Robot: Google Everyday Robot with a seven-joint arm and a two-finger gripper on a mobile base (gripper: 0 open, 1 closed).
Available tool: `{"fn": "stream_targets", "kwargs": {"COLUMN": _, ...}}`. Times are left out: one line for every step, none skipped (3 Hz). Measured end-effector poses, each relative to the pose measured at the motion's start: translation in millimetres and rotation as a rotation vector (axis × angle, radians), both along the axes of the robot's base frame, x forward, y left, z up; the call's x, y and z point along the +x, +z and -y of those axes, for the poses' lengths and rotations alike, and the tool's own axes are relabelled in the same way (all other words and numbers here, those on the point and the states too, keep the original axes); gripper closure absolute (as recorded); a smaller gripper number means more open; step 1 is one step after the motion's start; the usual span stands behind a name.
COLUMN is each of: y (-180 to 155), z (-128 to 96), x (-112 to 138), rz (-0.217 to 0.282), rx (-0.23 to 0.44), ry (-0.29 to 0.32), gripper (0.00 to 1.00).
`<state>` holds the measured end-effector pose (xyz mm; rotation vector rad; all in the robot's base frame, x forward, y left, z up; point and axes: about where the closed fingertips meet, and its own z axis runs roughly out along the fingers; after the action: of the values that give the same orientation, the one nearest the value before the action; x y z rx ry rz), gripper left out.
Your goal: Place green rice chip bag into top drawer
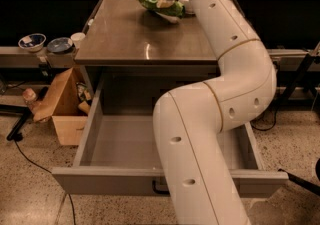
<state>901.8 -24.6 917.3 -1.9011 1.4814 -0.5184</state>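
Note:
The green rice chip bag (149, 0) is at the far end of the brown cabinet top (135, 36), its left end tipped upward. My gripper (167, 5) is at the bag's right part, reaching down from my white arm (235, 64), and is shut on the bag. The wrist hides most of the fingers. The top drawer (90, 119) is pulled open below the cabinet top. Its grey interior holds nothing that I can see, and its dark handle (160, 187) is on the front panel. My arm's lower link covers the drawer's right half.
An open cardboard box (62, 106) stands on the floor left of the drawer. Two bowls (32, 42) and a white cup (77, 38) sit on a low shelf at the left. A black cable (40, 166) crosses the floor. A dark stand leg (300, 76) is at the right.

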Motion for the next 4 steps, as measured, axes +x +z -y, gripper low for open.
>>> {"fn": "stream_targets", "kwargs": {"y": 22, "z": 4, "x": -8, "rz": 0.020, "rx": -0.004, "ry": 0.003, "gripper": 1.00}}
{"fn": "stream_targets", "kwargs": {"y": 33, "z": 9, "x": -15, "rz": 0.019, "rx": -0.009, "ry": 0.004, "gripper": 1.00}}
{"fn": "stream_targets", "kwargs": {"y": 34, "z": 30, "x": -23, "rz": -0.004, "rx": -0.013, "ry": -0.025, "gripper": 1.00}}
{"fn": "stream_targets", "kwargs": {"y": 32, "z": 42, "x": -28, "rz": -0.026, "rx": -0.012, "ry": -0.045, "gripper": 1.00}}
